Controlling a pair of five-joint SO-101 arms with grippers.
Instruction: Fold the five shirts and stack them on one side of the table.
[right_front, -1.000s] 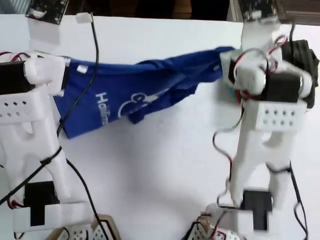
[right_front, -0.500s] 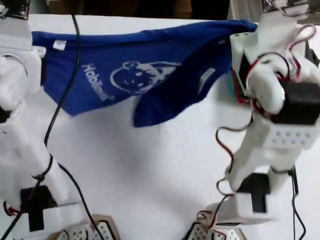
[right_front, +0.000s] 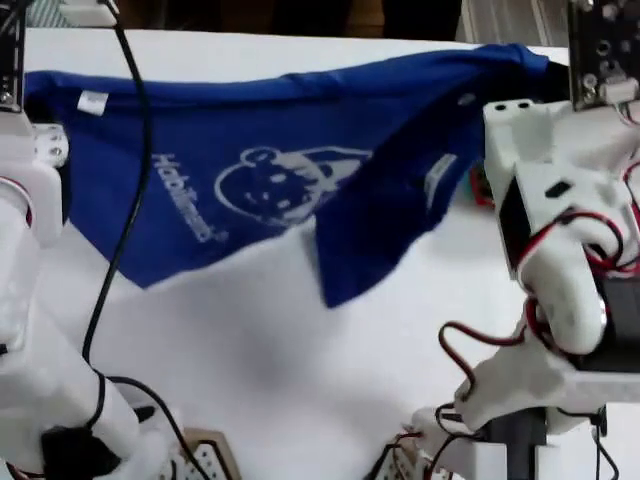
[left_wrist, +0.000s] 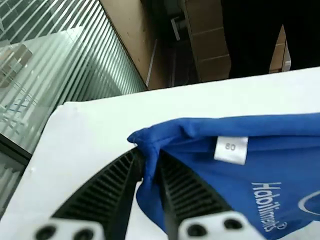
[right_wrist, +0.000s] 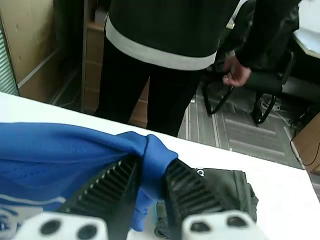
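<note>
Spanning white table (right_front: 300, 380) — blue shirt (right_front: 250, 180).

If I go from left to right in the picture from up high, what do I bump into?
White left robot arm → small white neck tag → white cartoon face print on the blue cloth shirt → white right robot arm.

The blue shirt (right_front: 230, 120) stretches across the far side; bare table (right_front: 300, 380) lies open in the near middle.
</note>
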